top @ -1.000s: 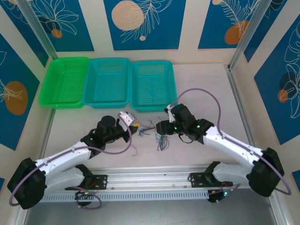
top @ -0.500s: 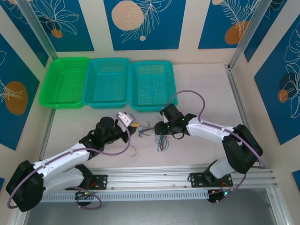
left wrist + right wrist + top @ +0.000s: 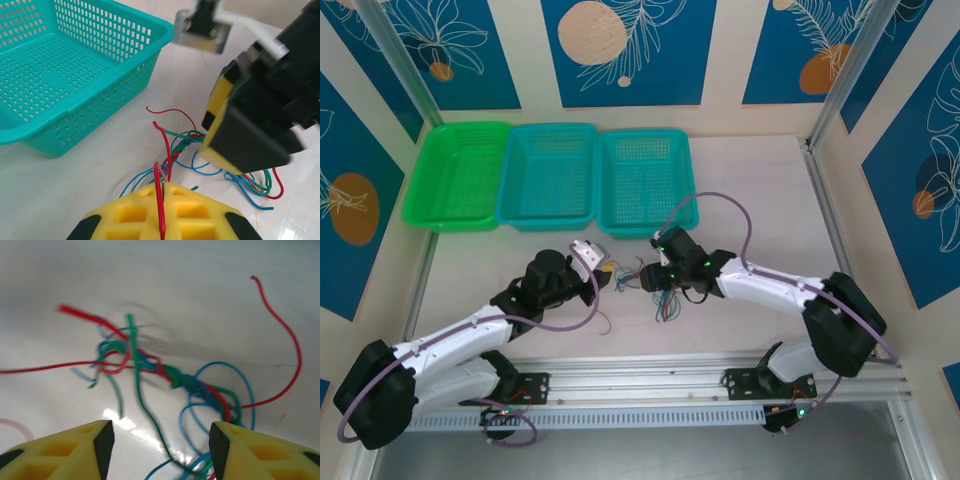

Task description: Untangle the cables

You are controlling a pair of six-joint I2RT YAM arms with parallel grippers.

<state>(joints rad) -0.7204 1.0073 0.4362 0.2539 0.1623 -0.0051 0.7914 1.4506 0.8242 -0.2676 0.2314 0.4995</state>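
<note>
Right wrist: right gripper [image 3: 160, 445] spread wide, cable knot [image 3: 190, 382] just ahead between its fingertips, strands lying crosswise; left gripper [image 3: 161, 215] pinches red cable [image 3: 159, 172] beside knot.

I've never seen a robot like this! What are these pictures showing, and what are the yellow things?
These are two robot arms bolted to a table. One picture looks down from above; the other two come from cameras on each wrist, so the yellow things are the robot's own fingers. On the table lies a tangle of thin red, green and blue cables, with three plastic baskets behind. The left gripper pinches one red cable. The right gripper is open above the tangle.
</note>
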